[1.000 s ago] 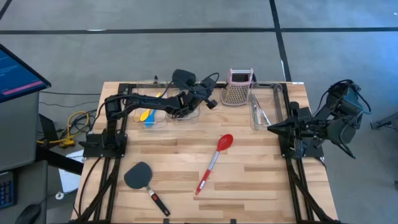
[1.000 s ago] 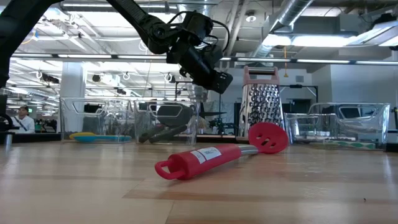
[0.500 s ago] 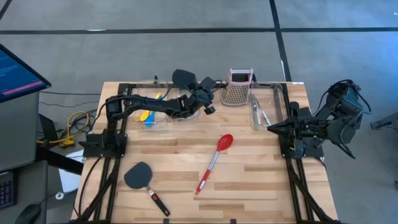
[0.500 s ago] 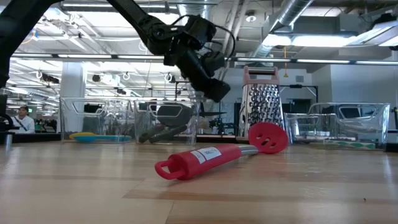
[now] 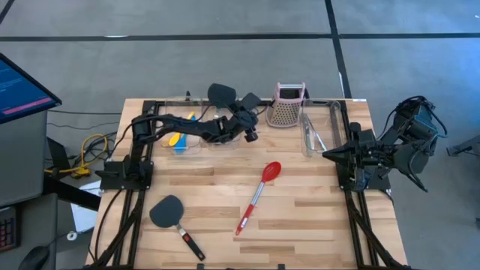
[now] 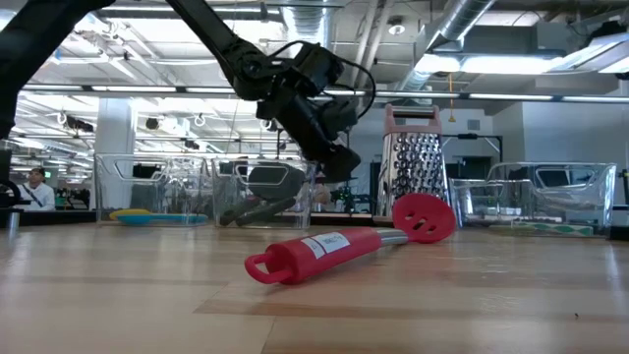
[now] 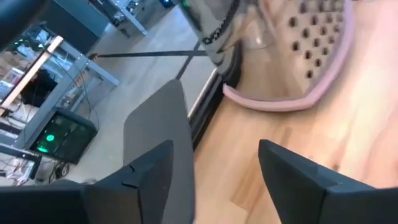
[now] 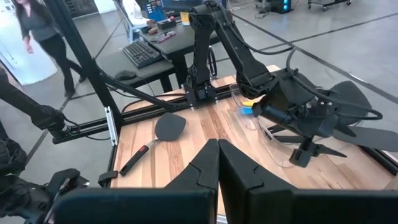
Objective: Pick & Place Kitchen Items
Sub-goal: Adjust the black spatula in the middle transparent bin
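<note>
My left gripper hangs open over the middle clear bin, just left of the grater. A black spatula lies in that bin with its head up at the far wall; in the left wrist view its grey blade stands right beside one finger. A red spoon lies flat mid-table, and another black spatula lies near the front left. Yellow and blue spoons lie in the left bin, and silver tongs lie in the right one. My right gripper waits shut at the table's right side. My left gripper stands open with the spatula's blade along the inner side of one finger. I cannot tell whether they touch.
The pink-topped metal grater stands upright at the far edge between the middle and right bins. Black frame rails run along the table's left and right edges. A person walks in the room beyond the table.
My left gripper has sunk toward the middle bin, rolled a little and opened. The spatula's head has stayed where it was at the bin's far wall.
</note>
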Controlling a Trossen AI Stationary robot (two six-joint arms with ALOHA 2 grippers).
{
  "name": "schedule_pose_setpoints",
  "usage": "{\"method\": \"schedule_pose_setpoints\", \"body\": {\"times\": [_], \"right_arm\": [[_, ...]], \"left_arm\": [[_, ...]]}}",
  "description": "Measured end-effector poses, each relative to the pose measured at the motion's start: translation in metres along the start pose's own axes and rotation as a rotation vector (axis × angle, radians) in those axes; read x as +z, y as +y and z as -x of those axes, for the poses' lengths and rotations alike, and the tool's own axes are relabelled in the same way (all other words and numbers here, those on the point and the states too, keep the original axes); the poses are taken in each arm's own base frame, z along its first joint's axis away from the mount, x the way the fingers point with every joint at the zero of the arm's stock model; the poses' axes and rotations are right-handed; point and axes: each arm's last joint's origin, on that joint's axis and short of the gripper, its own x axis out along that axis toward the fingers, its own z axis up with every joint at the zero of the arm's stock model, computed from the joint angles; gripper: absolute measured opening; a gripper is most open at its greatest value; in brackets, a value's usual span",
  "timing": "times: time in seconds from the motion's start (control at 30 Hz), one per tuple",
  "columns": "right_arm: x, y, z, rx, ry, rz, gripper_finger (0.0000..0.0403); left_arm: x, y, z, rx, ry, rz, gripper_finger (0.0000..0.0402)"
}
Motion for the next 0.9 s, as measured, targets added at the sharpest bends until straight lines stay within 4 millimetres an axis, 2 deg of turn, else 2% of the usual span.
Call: {"method": "schedule_pose_setpoints", "body": {"times": [0.27, 0.37, 0.5, 0.67, 0.9], "right_arm": [[0.0, 0.0, 0.0, 0.0, 0.0, 0.0, 0.0], [0.0, 0.0, 0.0, 0.0, 0.0, 0.0, 0.0], [0.0, 0.0, 0.0, 0.0, -0.001, 0.0, 0.0], [0.0, 0.0, 0.0, 0.0, -0.001, -0.001, 0.0], [0.0, 0.0, 0.0, 0.001, -0.002, -0.004, 0.0]], "left_arm": [[-0.013, 0.01, -0.016, 0.06, 0.054, 0.006, 0.0265], [-0.018, 0.016, -0.024, 0.067, 0.062, 0.021, 0.027], [-0.019, 0.014, -0.026, 0.052, 0.051, 0.029, 0.0268], [-0.019, 0.011, -0.026, 0.043, 0.046, 0.058, 0.0241], [-0.019, 0.012, -0.026, 0.05, 0.042, 0.205, 0.0161]]}}
